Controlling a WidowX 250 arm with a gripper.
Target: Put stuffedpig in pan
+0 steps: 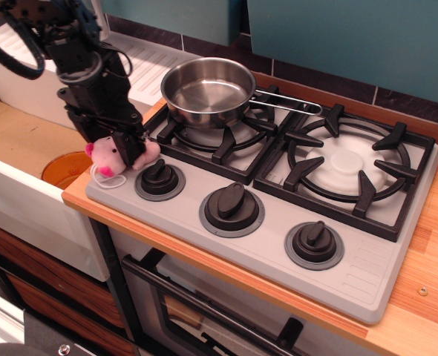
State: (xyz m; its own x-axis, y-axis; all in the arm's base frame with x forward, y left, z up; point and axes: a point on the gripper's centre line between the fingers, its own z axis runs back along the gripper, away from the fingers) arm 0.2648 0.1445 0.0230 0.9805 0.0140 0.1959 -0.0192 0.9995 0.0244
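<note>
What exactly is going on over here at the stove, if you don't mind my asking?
A single robot arm is handling a small pink stuffed pig at the front left corner of the toy stove. Its gripper is closed around the pig's middle, with the pig's white string trailing onto the stove top beside the leftmost knob. The steel pan sits empty on the back left burner, just behind and to the right, so the pig has not reached it yet.
</note>
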